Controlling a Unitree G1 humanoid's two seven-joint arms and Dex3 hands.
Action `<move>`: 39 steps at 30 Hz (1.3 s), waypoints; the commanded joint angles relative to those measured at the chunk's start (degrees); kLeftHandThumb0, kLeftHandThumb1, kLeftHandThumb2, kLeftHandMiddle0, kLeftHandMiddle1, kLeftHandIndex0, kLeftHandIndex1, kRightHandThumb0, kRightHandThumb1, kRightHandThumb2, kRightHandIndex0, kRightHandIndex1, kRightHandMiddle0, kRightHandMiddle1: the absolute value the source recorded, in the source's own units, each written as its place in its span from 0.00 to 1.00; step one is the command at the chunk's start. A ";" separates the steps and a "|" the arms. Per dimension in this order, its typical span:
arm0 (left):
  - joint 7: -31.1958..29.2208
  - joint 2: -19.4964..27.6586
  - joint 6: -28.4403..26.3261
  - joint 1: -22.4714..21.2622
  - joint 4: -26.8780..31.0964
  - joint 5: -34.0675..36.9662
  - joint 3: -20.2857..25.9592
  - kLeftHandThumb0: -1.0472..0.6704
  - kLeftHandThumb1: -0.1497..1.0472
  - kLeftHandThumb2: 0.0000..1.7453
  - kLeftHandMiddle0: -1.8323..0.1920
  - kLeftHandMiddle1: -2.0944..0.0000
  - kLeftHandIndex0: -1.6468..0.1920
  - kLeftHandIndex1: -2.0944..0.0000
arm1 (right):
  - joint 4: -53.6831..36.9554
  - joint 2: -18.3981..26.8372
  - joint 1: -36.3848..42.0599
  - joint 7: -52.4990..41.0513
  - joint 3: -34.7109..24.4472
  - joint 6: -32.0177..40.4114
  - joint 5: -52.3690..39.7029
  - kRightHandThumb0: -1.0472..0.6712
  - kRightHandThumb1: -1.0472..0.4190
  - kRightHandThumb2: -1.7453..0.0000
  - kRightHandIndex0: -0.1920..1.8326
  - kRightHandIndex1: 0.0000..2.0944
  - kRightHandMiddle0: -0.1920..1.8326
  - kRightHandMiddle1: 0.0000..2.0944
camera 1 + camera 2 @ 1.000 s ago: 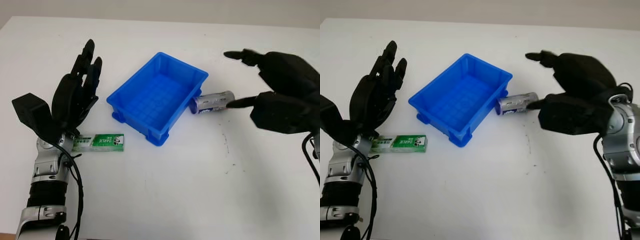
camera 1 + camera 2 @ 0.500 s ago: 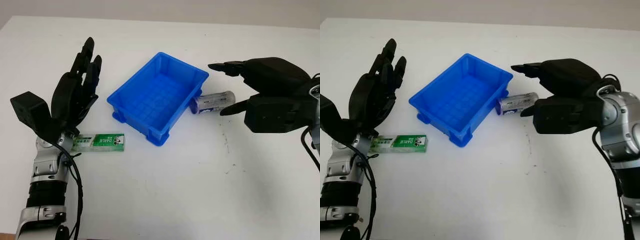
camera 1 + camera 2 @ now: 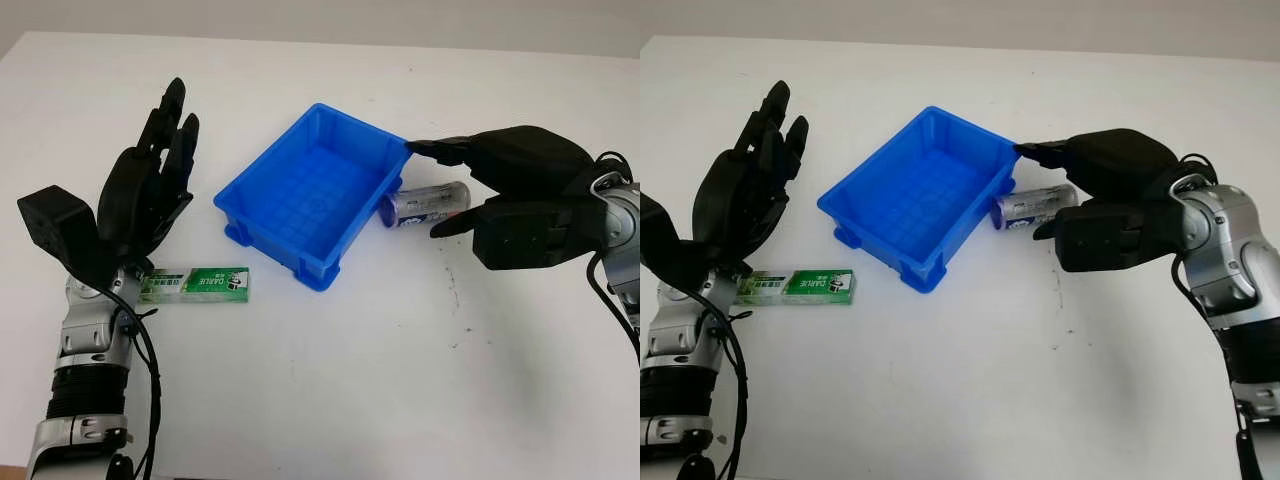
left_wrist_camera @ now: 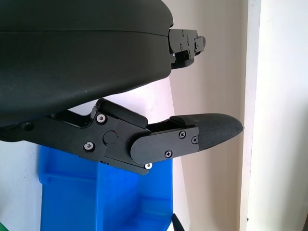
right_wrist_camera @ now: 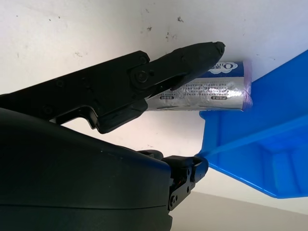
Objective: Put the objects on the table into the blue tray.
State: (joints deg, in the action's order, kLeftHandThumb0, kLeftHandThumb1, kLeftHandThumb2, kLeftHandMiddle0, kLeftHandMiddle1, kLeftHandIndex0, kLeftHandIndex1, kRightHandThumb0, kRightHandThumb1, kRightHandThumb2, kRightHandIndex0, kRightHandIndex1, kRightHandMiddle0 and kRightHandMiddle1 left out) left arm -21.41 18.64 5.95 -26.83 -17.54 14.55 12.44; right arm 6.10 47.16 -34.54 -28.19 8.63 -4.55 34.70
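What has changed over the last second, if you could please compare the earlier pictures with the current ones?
The right hand has moved left toward the silver roll lying against the blue tray, and its fingers now reach over it, one at the tray's corner; it holds nothing. The left hand, the green box, the roll and the tray stayed put.

White tabletop (image 3: 330, 400) with a few small dark specks toward its right side, and a pale wall strip beyond its far edge.
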 commanded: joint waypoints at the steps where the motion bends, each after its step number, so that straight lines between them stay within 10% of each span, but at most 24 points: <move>1: -0.47 0.69 0.70 0.10 0.15 0.17 0.49 0.19 1.00 0.35 0.95 0.97 0.94 0.98 | -2.34 0.95 1.07 -0.18 -1.20 1.11 -0.02 0.17 0.05 0.97 0.22 0.03 0.22 0.03; 23: -3.37 1.88 1.20 -2.81 -3.79 0.93 1.01 0.19 1.00 0.34 0.95 0.98 0.94 0.97 | -11.05 0.88 5.21 0.14 -5.31 13.51 4.28 0.18 0.03 0.97 0.18 0.01 0.18 0.02; 39: -1.04 2.25 -2.72 0.58 2.52 0.92 2.08 0.19 1.00 0.35 0.95 0.97 0.94 0.97 | 1.34 -1.65 1.71 3.72 1.47 8.49 5.97 0.16 0.06 0.97 0.22 0.03 0.22 0.03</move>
State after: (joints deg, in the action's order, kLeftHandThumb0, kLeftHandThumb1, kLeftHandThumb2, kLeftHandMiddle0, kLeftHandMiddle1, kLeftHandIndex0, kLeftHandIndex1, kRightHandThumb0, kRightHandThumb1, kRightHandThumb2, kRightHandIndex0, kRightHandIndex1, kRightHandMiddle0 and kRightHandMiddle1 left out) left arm -22.69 20.23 3.44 -26.98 -16.44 15.29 13.93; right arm 6.93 45.65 -31.89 -24.84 9.31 4.68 40.20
